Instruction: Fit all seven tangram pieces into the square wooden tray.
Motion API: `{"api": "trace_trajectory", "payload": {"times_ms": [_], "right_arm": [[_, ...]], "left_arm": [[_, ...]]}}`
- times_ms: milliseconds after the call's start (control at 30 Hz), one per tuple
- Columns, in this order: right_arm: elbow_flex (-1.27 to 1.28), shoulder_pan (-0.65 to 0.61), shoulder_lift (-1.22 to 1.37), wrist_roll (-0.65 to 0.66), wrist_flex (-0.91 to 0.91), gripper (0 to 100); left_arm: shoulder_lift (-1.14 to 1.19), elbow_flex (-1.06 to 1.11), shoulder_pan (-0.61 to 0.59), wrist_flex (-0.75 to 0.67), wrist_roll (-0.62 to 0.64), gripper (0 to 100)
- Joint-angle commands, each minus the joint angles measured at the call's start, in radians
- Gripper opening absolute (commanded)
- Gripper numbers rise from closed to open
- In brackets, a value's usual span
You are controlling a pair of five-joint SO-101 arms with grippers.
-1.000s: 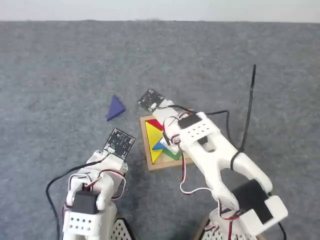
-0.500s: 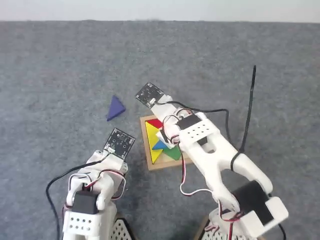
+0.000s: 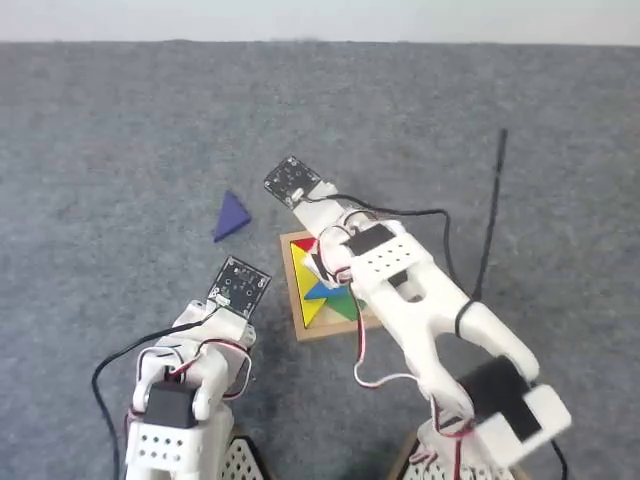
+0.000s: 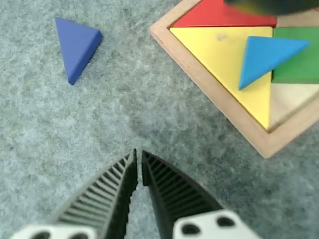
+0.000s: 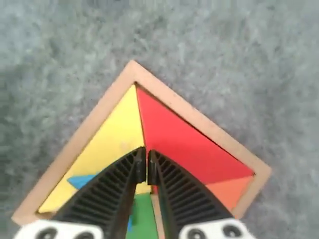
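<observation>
The square wooden tray (image 3: 325, 331) is sitting on the grey carpet (image 3: 120, 130) between the two arms. The right gripper (image 5: 146, 154) is hanging just over the tray with its jaws squeezed together and holding nothing. It is above the line where the big yellow triangle (image 5: 112, 137) is meeting the big red triangle (image 5: 184, 144). A green piece (image 4: 299, 59) and an orange piece (image 5: 234, 191) are lying in the tray too. A small light blue triangle (image 4: 261, 57) is lying partly on top of the yellow one. A dark blue triangle (image 3: 232, 216) is lying on the carpet, apart from the tray. The left gripper (image 4: 138, 157) is hanging over bare carpet, jaws pressed together and holding nothing
</observation>
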Motion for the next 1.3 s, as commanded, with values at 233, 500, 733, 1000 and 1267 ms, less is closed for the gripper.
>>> {"api": "trace_trajectory", "payload": {"times_ms": [233,500,733,1000,1267], "right_arm": [[-0.075,-0.025,0.035,-0.015,0.062,0.8],[0.008,-0.036,-0.033,-0.015,0.068,0.8],[0.104,-0.062,-0.111,-0.015,0.067,0.8],[0.163,-0.071,-0.179,-0.015,0.068,0.8],[0.163,-0.025,-0.182,-0.023,0.059,0.8]], "left_arm": [[-0.017,-0.01,0.0,-0.002,-0.015,2],[-0.017,-0.01,0.0,-0.002,-0.015,2],[-0.017,-0.01,0.0,-0.002,-0.015,2],[-0.017,-0.01,0.0,-0.002,-0.015,2],[-0.017,-0.01,0.0,-0.002,-0.015,2]]}}
